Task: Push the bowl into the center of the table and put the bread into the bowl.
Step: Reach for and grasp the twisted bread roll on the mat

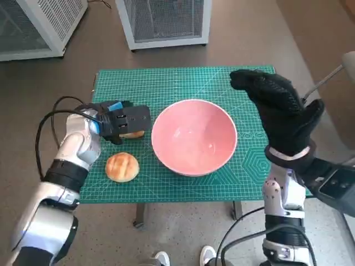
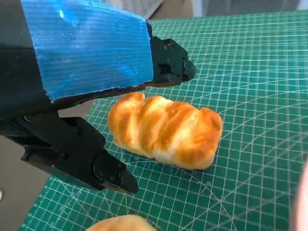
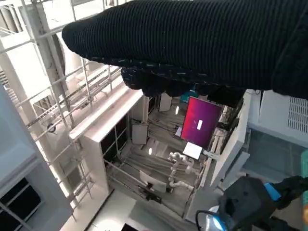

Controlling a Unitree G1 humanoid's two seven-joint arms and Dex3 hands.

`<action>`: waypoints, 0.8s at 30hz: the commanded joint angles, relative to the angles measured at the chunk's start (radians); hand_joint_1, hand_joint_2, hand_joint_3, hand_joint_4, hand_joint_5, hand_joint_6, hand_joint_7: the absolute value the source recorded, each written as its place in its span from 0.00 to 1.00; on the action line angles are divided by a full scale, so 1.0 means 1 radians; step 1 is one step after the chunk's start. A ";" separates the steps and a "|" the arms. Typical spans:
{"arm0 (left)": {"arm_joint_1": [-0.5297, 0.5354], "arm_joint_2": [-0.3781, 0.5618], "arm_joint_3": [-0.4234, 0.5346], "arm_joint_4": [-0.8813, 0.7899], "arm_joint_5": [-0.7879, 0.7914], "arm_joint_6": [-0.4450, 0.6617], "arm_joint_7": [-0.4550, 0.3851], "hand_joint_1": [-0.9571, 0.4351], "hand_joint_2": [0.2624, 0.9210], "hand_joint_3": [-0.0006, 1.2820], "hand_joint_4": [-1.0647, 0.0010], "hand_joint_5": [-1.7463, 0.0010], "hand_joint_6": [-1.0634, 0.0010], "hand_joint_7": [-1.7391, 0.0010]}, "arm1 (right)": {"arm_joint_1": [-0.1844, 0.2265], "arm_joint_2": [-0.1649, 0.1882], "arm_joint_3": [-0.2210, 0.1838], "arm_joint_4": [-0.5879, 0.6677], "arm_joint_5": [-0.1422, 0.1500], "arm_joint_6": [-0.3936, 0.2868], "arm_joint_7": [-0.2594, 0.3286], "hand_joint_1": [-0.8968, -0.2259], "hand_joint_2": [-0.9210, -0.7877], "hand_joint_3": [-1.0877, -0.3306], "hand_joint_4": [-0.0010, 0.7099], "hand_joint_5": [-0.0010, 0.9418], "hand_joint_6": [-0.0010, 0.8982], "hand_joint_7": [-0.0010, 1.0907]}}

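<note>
A pink bowl stands empty near the middle of the green cutting mat. Left of it lies a braided bread loaf, mostly hidden under my left hand. In the left wrist view the loaf rests on the mat between that hand's spread black fingers, with a gap showing on each side. A round bun sits closer to the front edge, apart from the hand. My gloved right hand hangs raised to the right of the bowl, fingers close together, holding nothing.
White mesh cabinets stand on the floor behind the table. A person's shoes show below the front edge. A black cable loops beside my left forearm. The right wrist view looks away into the room.
</note>
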 commanded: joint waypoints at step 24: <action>-0.048 -0.014 -0.061 0.243 0.048 -0.288 0.361 0.69 0.98 0.13 0.50 0.19 0.40 0.39 | 0.041 -0.001 0.003 0.014 0.005 -0.009 0.013 0.53 0.00 0.80 0.53 0.00 0.11 0.62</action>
